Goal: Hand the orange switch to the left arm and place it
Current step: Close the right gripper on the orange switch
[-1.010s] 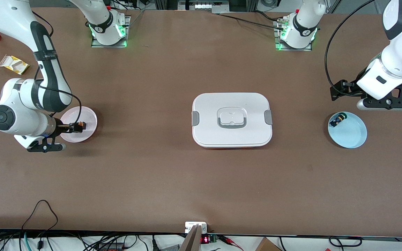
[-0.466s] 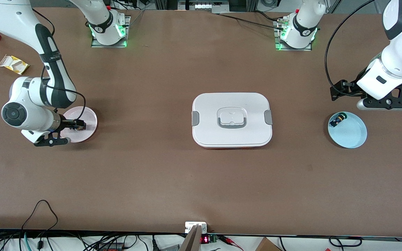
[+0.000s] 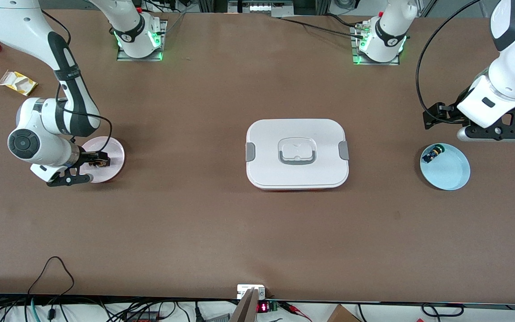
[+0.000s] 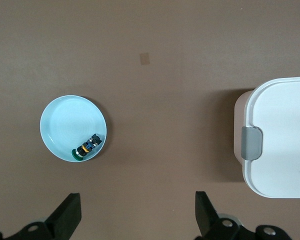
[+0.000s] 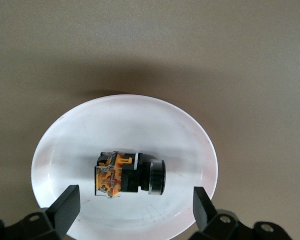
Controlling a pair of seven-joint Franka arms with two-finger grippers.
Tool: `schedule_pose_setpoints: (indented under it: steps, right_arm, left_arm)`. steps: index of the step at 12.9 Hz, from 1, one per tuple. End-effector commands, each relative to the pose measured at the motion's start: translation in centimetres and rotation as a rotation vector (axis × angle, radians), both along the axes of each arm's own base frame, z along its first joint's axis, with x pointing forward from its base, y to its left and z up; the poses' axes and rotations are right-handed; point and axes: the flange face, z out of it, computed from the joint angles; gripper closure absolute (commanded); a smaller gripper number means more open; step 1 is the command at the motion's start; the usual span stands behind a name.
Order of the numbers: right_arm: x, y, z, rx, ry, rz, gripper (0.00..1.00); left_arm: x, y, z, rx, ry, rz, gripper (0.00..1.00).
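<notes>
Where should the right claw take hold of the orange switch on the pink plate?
Judging from the right wrist view, grip the orange switch across its black middle, coming straight down. It lies on its side on the pink plate, and the open right claw is already above it with a finger on either side.

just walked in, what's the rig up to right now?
The right gripper is open over the pink plate, its fingers either side of the orange switch lying there, not yet gripped. The left gripper waits open above the table beside the blue plate, which holds a green-capped switch. The box sits closed mid-table between the plates.
</notes>
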Motion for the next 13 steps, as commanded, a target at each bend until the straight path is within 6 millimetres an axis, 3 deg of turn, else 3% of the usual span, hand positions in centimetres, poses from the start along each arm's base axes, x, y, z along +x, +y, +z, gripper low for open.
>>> schedule_pose_setpoints:
  steps: [1,13]
  right_arm:
    - [-0.6,-0.5,-0.3,0.000,-0.005,0.029,0.00]
    - [-1.0,0.0,-2.8,0.009,-0.001,-0.102,0.00]
  left_arm:
    - [0.3,-0.1,0.5,-0.015,-0.007,0.000,0.00]
    - [0.3,-0.2,0.6,-0.015,-0.008,-0.002,0.00]
